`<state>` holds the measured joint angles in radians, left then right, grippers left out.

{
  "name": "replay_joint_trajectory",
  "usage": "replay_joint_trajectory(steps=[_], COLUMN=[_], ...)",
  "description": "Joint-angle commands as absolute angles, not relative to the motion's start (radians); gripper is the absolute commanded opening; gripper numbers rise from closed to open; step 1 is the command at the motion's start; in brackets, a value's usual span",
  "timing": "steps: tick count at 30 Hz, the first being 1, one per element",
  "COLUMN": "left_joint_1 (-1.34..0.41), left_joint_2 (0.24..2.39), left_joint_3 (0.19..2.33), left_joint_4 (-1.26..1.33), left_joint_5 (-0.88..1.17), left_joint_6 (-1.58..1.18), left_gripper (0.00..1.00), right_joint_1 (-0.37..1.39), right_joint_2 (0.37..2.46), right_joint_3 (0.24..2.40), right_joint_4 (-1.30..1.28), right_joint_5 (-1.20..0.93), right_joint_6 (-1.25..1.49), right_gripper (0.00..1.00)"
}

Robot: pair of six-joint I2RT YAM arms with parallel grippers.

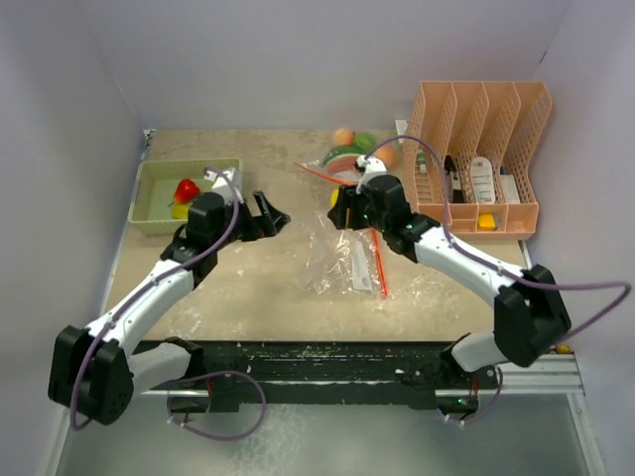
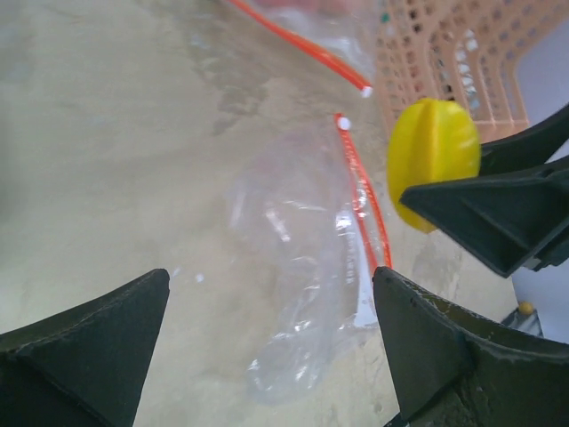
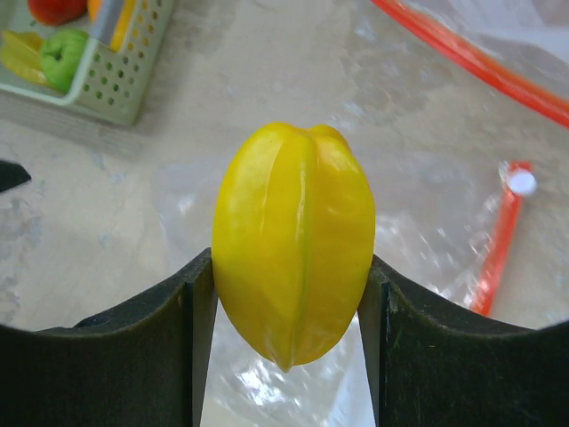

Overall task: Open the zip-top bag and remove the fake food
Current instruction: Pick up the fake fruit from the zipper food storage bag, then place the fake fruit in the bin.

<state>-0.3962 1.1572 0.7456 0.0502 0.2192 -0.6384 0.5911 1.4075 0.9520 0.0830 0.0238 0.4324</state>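
While our right gripper (image 3: 289, 271) pinches a yellow star fruit (image 3: 293, 222) by its sides between its two fingers, our left gripper (image 2: 267, 280) stands spread wide with nothing between its fingers. We see the star fruit held above the table (image 1: 248, 288), over the far part of a clear zip-top bag (image 1: 342, 260) that lies crumpled near the table's middle. The bag's orange zip strip (image 1: 377, 260) runs along its right side, towards the near edge. Our left gripper hovers just left of the bag, apart from it, its fingers pointing toward the right gripper. Behind it, at the far left corner, sits a green tray (image 1: 149, 203) holding a red toy pepper (image 1: 187, 188), a green apple (image 3: 62, 58) and a yellow piece (image 3: 22, 53). Against the far edge, behind the right gripper, we see a second bag (image 1: 332, 164) with an orange-red strip, an orange fruit (image 1: 343, 136) and a green piece (image 1: 365, 142) by it; whether they lie inside it we cannot tell. At the far right corner a peach mesh organiser (image 1: 481, 109) holds white bottles (image 1: 481, 178) and a small orange block (image 1: 486, 221).
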Motion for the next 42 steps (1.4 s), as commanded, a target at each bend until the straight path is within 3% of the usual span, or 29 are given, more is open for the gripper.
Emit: replay_joint_trajectory(steps=[1, 9, 20, 26, 36, 42], left_joint_1=[-0.242, -0.016, 0.061, 0.064, 0.066, 0.066], left_joint_2=[1.036, 0.88, 0.819, 0.812, 0.83, 0.826], left_joint_3=[0.67, 0.632, 0.569, 0.58, 0.559, 0.571], left_joint_4=[-0.076, -0.258, -0.298, -0.31, -0.256, -0.256], left_joint_5=[0.169, 0.179, 0.264, 0.269, 0.325, 0.342], left_joint_6=[-0.731, -0.78, -0.773, -0.748, -0.75, -0.712], left_gripper=[0.99, 0.99, 1.0, 1.0, 1.0, 1.0], right_joint_1=[0.656, 0.792, 0.882, 0.89, 0.89, 0.887], right_joint_2=[1.556, 1.973, 2.472, 2.522, 2.476, 2.414], right_joint_3=[1.151, 1.647, 2.34, 2.41, 2.399, 2.372], right_joint_4=[0.133, 0.073, -0.082, -0.07, -0.052, -0.069], right_joint_5=[-0.002, 0.011, 0.041, 0.027, -0.043, -0.029], right_joint_6=[0.387, 0.316, 0.189, 0.188, 0.175, 0.153], right_gripper=[0.41, 0.41, 0.42, 0.46, 0.85, 0.89])
